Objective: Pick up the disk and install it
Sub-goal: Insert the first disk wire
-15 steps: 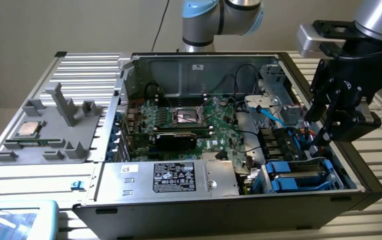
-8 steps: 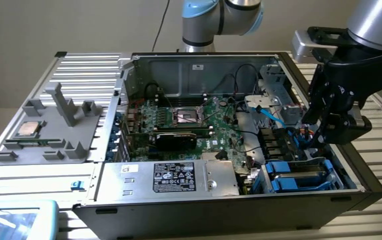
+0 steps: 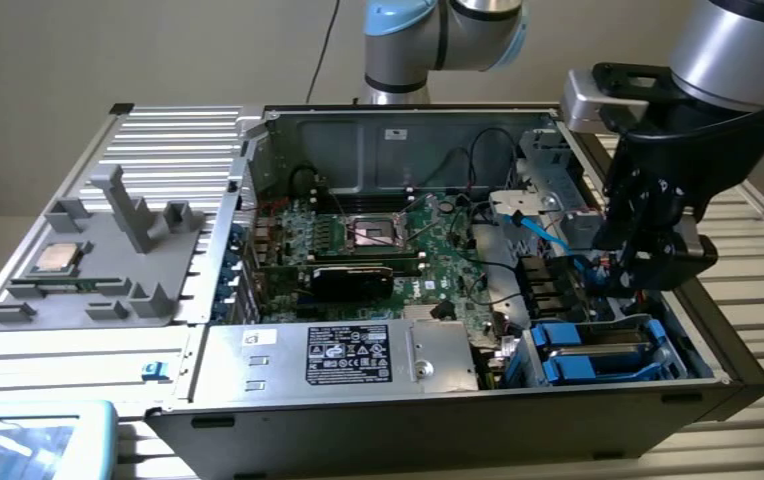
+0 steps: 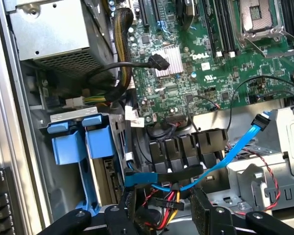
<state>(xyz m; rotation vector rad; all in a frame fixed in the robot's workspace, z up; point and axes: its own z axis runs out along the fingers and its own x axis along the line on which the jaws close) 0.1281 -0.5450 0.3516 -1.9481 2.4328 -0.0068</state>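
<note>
disk point(image 3: 593, 352) in drive bay point(image 4: 73, 116) | jaws spread, nearby, not touching

Black-fingered pincer point(image 4: 166, 209) spread wide over red, yellow, black wire bundle point(image 4: 154, 221) and bright blue flat cable point(image 4: 225, 159); nearby, two bright blue plastic carriers point(image 4: 83, 142) upright in grey metal bay point(image 4: 71, 116).

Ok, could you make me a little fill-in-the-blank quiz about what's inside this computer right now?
1. The gripper hangs over the cables with its fingers ____, holding nothing.
2. The carriers in the drive bay are ____ in colour.
3. The silver box beside them bears a ____ label.
4. The chip lies on a grey tray ____ the case.

Missing words: open; blue; black; outside.
</note>
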